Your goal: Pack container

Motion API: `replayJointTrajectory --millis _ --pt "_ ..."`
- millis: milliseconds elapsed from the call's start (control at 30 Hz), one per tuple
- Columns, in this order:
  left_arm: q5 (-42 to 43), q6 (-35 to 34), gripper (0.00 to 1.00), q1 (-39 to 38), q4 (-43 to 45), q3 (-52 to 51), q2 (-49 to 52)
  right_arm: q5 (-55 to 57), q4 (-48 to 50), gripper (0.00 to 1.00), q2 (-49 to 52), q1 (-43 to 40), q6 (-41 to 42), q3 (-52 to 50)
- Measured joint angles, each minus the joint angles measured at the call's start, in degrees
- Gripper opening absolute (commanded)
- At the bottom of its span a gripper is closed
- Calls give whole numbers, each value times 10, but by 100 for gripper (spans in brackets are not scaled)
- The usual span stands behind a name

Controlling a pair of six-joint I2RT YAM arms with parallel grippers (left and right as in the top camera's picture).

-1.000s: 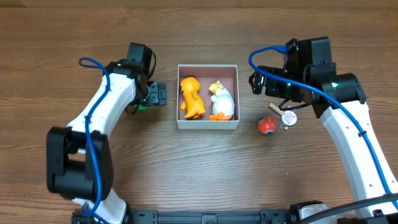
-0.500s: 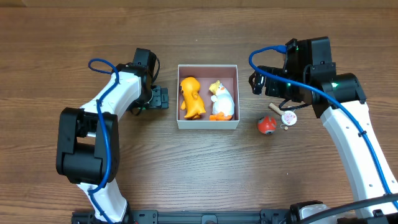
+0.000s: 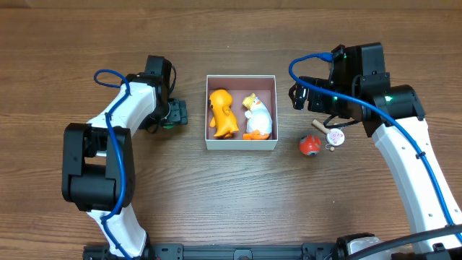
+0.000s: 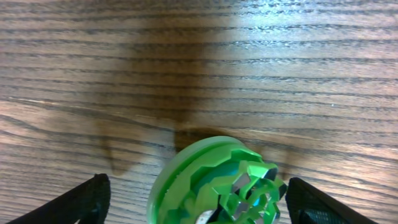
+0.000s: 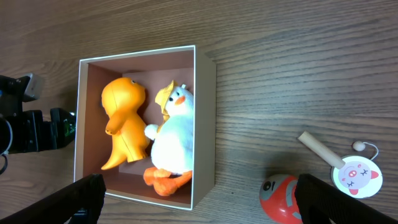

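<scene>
The container (image 3: pixel 242 143) is a white-walled square box in the middle of the table, and its right wall (image 5: pixel 205 124) also shows in the right wrist view. An orange toy (image 3: pixel 222 113) and a white duck (image 3: pixel 257 115) lie inside it. My left gripper (image 3: pixel 177 113) is low over the table just left of the box. It is open, with a green spinning-top toy (image 4: pixel 217 183) between its fingers (image 4: pixel 81 202). The right-hand finger is almost touching the toy. My right gripper (image 3: pixel 297 95) hangs open above the table to the right of the box, holding nothing.
A red ball toy (image 3: pixel 310 146) lies right of the box, also in the right wrist view (image 5: pixel 283 199). Beside it is a pink pig rattle (image 3: pixel 335 135) with a wooden handle (image 5: pixel 317 149). Bare wooden tabletop lies all around.
My left gripper has moved down toward the green toy. Its jaws have narrowed a bit around the toy. The right arm has not moved.
</scene>
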Motion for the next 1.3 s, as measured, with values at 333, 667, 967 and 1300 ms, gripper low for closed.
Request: replayJointTrajectory --millis 333,667,967,1300 --pt "13 1 63 0 0 0 0 0 0 100 0 0 0 0" --pt "15 3 62 0 0 0 0 0 0 100 0 0 0 0" --pt "15 5 100 0 1 0 0 0 0 100 0 0 0 0" --pt "15 2 95 0 43 0 0 0 0 100 0 0 0 0"
